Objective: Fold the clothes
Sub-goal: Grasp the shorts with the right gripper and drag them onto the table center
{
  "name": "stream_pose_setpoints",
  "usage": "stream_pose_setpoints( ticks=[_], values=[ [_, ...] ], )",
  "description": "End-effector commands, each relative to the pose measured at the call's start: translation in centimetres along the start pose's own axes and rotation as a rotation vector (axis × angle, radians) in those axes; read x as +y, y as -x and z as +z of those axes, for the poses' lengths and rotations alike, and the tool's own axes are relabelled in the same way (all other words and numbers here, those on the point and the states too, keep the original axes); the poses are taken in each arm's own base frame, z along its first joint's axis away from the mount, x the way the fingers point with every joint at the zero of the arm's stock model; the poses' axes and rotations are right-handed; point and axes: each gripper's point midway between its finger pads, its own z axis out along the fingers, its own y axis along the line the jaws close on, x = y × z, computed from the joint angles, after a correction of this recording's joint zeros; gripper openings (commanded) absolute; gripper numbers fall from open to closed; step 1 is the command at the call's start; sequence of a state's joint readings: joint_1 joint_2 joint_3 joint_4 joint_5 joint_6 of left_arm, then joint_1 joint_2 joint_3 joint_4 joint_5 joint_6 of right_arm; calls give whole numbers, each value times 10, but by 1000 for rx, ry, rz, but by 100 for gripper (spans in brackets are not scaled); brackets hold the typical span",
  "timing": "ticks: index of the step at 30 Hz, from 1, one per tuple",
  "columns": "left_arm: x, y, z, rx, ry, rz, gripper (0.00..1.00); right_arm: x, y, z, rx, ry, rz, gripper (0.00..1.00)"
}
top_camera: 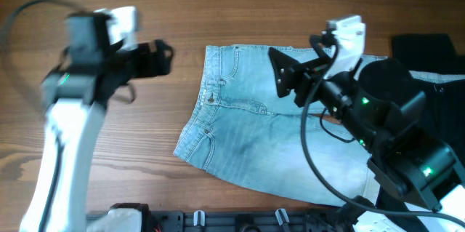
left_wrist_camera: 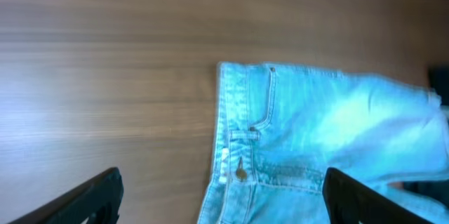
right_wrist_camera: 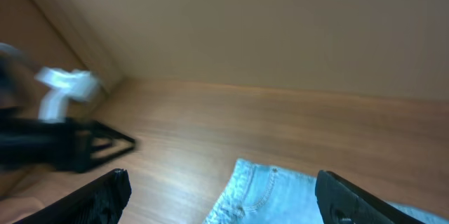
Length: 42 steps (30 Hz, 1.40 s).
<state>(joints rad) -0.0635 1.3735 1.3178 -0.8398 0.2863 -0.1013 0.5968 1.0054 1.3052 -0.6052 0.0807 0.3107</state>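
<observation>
The light blue denim shorts (top_camera: 254, 126) lie flat on the wooden table, waistband to the left, legs running right under my right arm. My left gripper (top_camera: 161, 56) is open and empty, held above bare wood just left of the waistband. In the left wrist view the waistband and button (left_wrist_camera: 240, 171) lie between its open fingers (left_wrist_camera: 223, 206). My right gripper (top_camera: 285, 76) is open and empty, raised over the upper middle of the shorts. The right wrist view shows its fingers (right_wrist_camera: 223, 206) apart, with the waistband corner (right_wrist_camera: 256, 185) below.
A black garment (top_camera: 429, 54) lies at the far right, partly under the shorts' leg end and my right arm. A black rail with white clips (top_camera: 240, 221) runs along the front table edge. Bare wood (top_camera: 145, 137) lies left of the shorts.
</observation>
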Motion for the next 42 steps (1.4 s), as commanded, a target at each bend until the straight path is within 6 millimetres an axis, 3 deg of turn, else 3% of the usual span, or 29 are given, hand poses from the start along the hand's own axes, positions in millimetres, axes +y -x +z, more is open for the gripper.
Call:
stream_pose_setpoints(
  ticks=[1,4,6,9,12,14,15,16,18,21,22,24,25,27,30,31,32,33,35,37,40,42],
  values=[
    [-15,-20,106,153,-54,123,89,-13,-16,8,68,-64,29,90],
    [-12,-30,184,165,-48,160,89,-21,-39,20,163,-101,17,94],
    [-3,-36,215,164,-20,170,90,-24,-48,26,200,-116,13,95],
    [5,-45,248,157,-21,174,93,-27,-61,36,252,-133,10,95],
    [8,-54,268,164,-34,173,91,-27,-65,40,269,-135,9,96],
    [2,-57,274,164,-67,176,80,-27,-65,40,271,-136,8,96],
    [1,-61,278,168,-69,180,71,-28,-67,42,276,-137,8,96],
    [0,-70,284,189,-71,183,55,-29,-71,44,293,-144,7,95],
    [1,-82,291,220,-68,184,39,-30,-74,45,305,-148,5,96],
    [10,-75,291,197,-32,182,8,-30,-75,45,308,-149,4,96],
    [24,-65,288,175,35,153,4,-30,-75,45,308,-148,2,96],
    [70,-27,263,104,234,85,4,-31,-75,45,308,-152,1,96],
    [108,-4,239,51,383,35,4,-31,-75,45,308,-152,1,96],
    [169,21,200,-15,570,-44,4,-31,-75,45,309,-152,2,96],
    [241,34,154,-72,650,-180,5,-31,-75,45,309,-152,1,96],
    [262,36,140,-91,645,-230,21,-31,-75,45,309,-152,1,96],
    [271,37,132,-103,622,-257,27,-31,-75,45,308,-152,1,96],
    [271,44,122,-126,549,-281,52,-35,-75,45,305,-174,1,96],
    [265,54,100,-155,529,-282,68,-49,-79,46,314,-255,22,96],
    [244,69,59,-202,526,-270,83,-77,-96,46,373,-381,122,96],
    [209,59,2,-185,516,-296,86,-105,-129,48,532,-419,261,98],
    [192,21,-27,-96,523,-451,82,-131,-143,46,604,-471,344,99]
  ],
)
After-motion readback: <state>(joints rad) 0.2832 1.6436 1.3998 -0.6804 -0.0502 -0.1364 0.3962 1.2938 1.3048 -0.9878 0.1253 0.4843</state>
